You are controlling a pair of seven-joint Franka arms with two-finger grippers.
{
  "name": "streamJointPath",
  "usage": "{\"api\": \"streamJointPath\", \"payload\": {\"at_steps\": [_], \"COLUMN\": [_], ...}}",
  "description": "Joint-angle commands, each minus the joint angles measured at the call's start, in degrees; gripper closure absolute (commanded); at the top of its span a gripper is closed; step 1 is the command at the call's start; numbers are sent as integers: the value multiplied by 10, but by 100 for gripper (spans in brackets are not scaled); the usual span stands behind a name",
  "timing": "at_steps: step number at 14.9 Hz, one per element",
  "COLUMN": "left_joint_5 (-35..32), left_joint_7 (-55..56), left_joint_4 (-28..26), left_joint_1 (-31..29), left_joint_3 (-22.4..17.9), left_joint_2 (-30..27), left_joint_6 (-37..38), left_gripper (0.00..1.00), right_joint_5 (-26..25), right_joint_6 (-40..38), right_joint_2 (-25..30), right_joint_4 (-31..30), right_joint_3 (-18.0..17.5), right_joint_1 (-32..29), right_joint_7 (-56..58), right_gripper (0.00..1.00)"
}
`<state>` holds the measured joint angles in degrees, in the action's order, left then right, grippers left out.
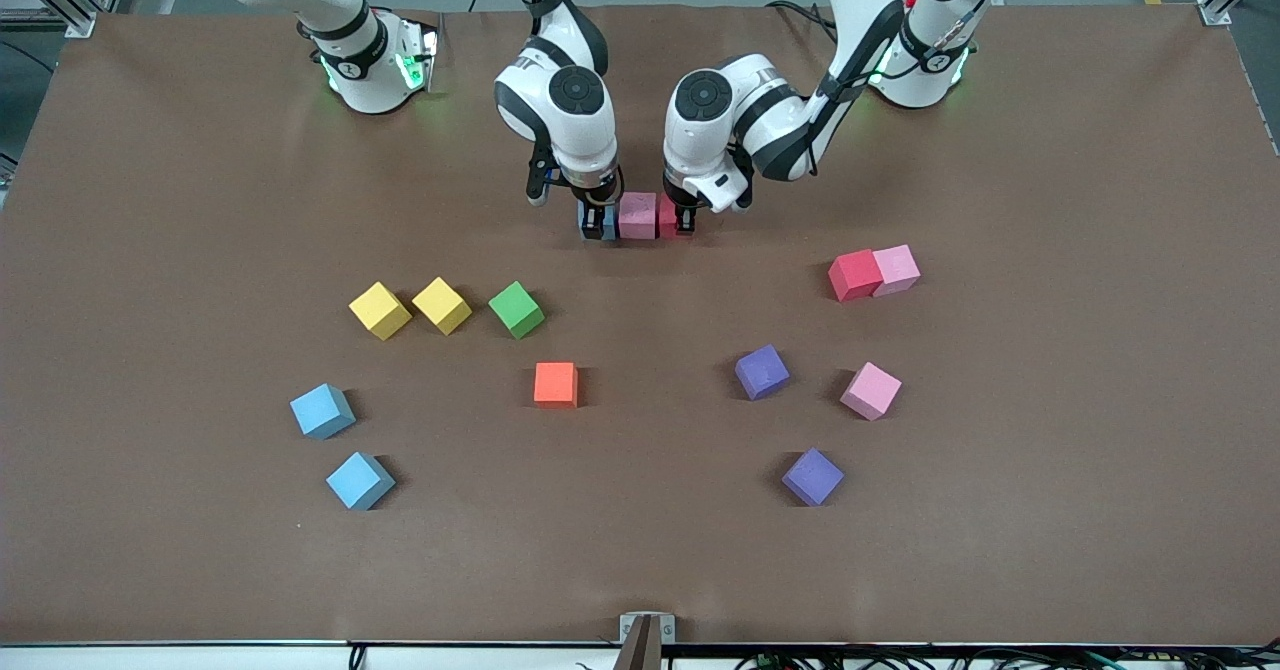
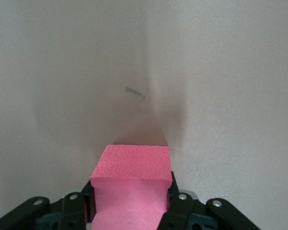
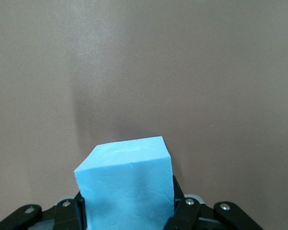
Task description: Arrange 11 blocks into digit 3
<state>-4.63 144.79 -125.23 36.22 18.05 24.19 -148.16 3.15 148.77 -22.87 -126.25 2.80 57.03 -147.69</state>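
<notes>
Blue cube clamped in right gripper, red cube in left gripper, flanking pink cube, twelve o'clock of orange cube; rest unplaced.

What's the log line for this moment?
left gripper: shut on red cube | right gripper: shut on light blue cube | both flank pink cube

Plain brown bench, light blue cube in the right gripper, red cube in the left gripper, pink cube between both grippers, two yellow cubes below the right gripper, white arms with black grippers.
</notes>
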Motion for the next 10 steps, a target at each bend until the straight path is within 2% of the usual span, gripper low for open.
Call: {"api": "streamJointPath", "payload": {"at_steps": [1, 6, 7, 9, 10], "left_joint_5": [7, 5, 3, 2, 1], "left_joint_7": [8, 7, 7, 7, 6], "left_joint_4": [20, 29, 29, 29, 29], "left_joint_1": [7, 7, 7, 7, 7], "left_joint_3": [-1, -2, -2, -2, -2], "left_joint_2": [20, 24, 24, 28, 28], "left_joint_6": [-5, -5, -5, -5, -5], "left_gripper": [65, 63, 59, 58, 54], "right_joint_5": [2, 2, 2, 2, 2], "right_joint_6": [10, 10, 10, 10, 10], "right_joint_2": [-32, -36, -35, -36, -35], "right_joint_4": [22, 26, 26, 26, 26], "right_joint_3": [4, 4, 4, 4, 4], "right_joint_1": [11, 11, 11, 12, 12], "right_joint_7": [-15, -15, -15, -15, -15], "right_gripper": [100, 100, 100, 100, 100]}}
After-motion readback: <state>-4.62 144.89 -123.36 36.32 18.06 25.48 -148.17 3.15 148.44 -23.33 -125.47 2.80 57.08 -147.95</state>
